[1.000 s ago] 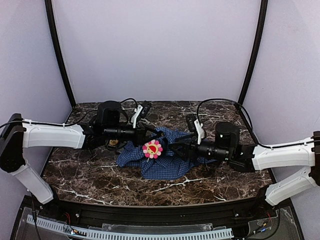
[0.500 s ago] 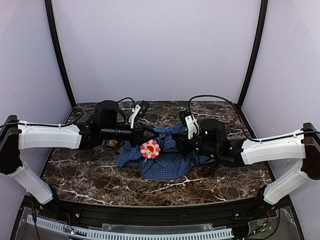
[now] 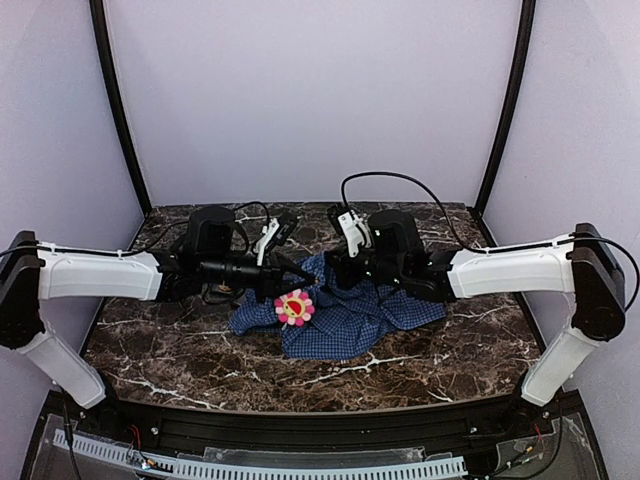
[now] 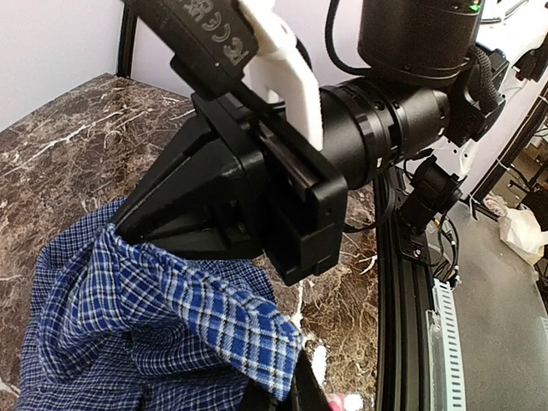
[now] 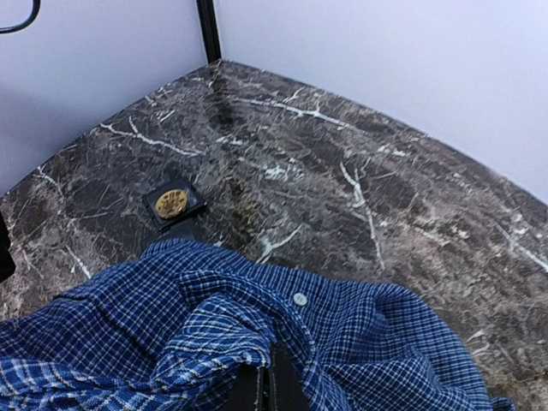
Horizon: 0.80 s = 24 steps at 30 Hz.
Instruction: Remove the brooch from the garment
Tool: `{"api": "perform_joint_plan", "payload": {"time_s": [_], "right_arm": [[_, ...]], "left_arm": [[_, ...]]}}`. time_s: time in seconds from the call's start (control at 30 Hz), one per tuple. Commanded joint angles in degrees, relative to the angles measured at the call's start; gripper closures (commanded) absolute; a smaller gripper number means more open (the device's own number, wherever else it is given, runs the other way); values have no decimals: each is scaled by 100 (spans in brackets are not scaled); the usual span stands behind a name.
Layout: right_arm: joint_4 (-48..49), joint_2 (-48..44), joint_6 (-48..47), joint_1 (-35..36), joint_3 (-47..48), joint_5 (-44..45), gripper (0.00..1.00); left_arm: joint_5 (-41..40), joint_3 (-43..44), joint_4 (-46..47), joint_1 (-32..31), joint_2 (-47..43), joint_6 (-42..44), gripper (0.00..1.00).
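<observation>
The garment (image 3: 345, 325), a blue check shirt, lies crumpled mid-table. On its left part sits the brooch (image 3: 294, 308), a pink-petalled flower with a yellow centre. My left gripper (image 3: 290, 272) is shut on a fold of the garment (image 4: 128, 325); in the left wrist view its own tips (image 4: 287, 394) sit under the cloth, with a pink bit of the brooch (image 4: 347, 402) beside them. My right gripper (image 3: 333, 272) is shut on a raised fold in the garment's middle, so a ridge of cloth stretches between the two grippers. In the right wrist view its fingers (image 5: 270, 385) are closed among bunched cloth (image 5: 411, 342) near a white button (image 5: 299, 299).
A small black tray (image 5: 174, 204) holding a round gold piece lies on the marble just beyond the shirt's left edge. Black frame posts (image 3: 115, 100) and pale walls close in the back and sides. A black rail (image 4: 390, 282) runs along the table's near edge.
My right gripper has shut and swung left and back onto a fold in the shirt's middle. The cloth has bunched up and the brooch has slid slightly left and nearer. The left arm has barely moved.
</observation>
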Motion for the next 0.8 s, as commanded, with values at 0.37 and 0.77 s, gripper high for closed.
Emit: {"api": "perform_joint_plan", "payload": {"time_s": [0.37, 0.77], "right_arm": [[-33, -1528, 1459, -503, -990, -467, 39], [1374, -1271, 1965, -301, -1669, -2011, 44]], "left_arm": [[-864, -253, 1717, -65, 754, -938, 99], [-1343, -222, 1584, -65, 555, -975, 99]]}}
